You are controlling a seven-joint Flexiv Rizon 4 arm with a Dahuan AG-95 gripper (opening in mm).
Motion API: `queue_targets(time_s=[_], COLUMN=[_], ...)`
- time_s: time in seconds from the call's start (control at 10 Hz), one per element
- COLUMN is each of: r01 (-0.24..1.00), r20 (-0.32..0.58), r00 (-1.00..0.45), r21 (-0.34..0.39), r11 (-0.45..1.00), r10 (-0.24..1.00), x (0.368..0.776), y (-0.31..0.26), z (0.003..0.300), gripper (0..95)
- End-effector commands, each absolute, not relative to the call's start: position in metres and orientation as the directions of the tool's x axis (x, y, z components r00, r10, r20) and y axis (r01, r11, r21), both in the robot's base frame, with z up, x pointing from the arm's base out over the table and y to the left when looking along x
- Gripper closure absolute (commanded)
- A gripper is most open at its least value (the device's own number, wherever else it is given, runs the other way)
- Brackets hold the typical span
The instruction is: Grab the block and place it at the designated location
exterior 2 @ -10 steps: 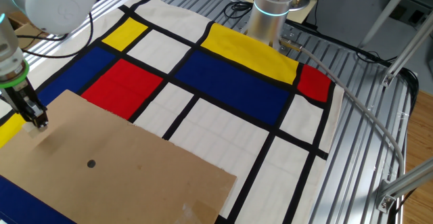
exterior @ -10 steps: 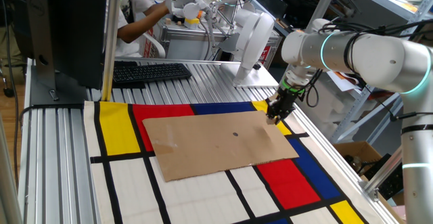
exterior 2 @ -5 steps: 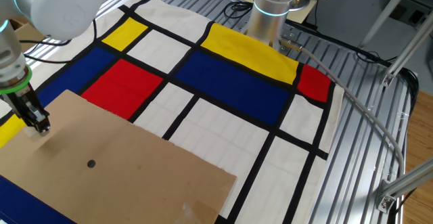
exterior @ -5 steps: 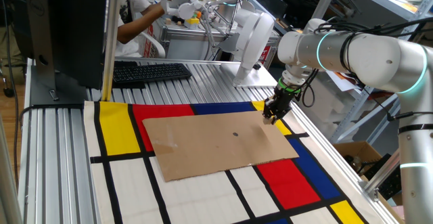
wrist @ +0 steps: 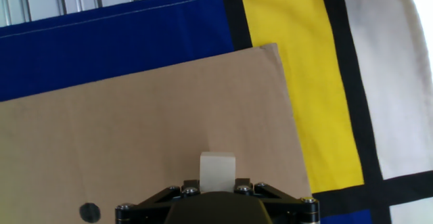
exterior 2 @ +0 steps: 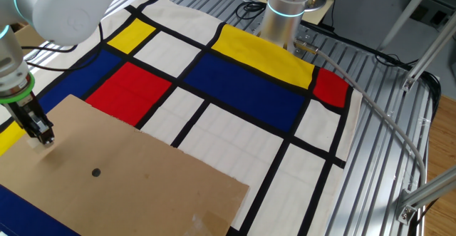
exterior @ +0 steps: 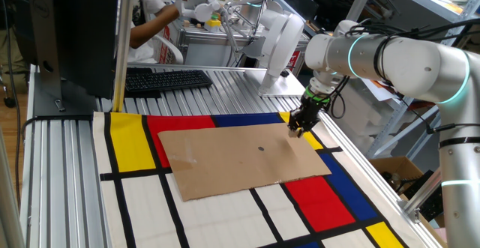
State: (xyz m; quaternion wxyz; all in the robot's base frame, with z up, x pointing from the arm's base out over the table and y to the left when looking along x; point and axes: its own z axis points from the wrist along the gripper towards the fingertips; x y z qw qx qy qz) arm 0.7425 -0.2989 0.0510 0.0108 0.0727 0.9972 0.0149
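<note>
Hand view is looking straight down on a brown cardboard sheet [wrist: 149, 126] lying over a cloth [wrist: 308, 68] of blue, yellow and white panels edged in black, with a dark dot [wrist: 89, 212] showing on the sheet near the bottom left. Ribbed metal table [exterior: 60, 165] is running under the cloth in the fixed views, and the room behind is crowded (a keyboard [exterior: 166, 79] and a person [exterior: 154, 19] reaching over a bench at the back). The gripper [exterior: 297, 129] is pointing down over the sheet's corner nearest the yellow panel; from the other fixed view it [exterior 2: 44, 136] is hanging close above the cardboard, though whether it is touching the sheet cannot be told. Its jaws are standing narrowly apart and are pinching the block [wrist: 217, 172], a pale cube that is showing between them just above the hand's dark housing, over bare cardboard and well apart from the dot.
</note>
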Motion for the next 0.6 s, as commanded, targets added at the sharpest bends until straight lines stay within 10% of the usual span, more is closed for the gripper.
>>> queue_targets(time_s=[0.1, 0.6], r01=[0.147, 0.151], r20=[-0.020, -0.018], r00=[-0.989, -0.988], r21=[0.030, 0.027], r11=[0.989, 0.988], r10=[0.147, 0.151], x=[0.7425, 0.7429], y=[-0.2977, -0.2968], z=[0.0505, 0.0503], gripper=[95.0, 95.0])
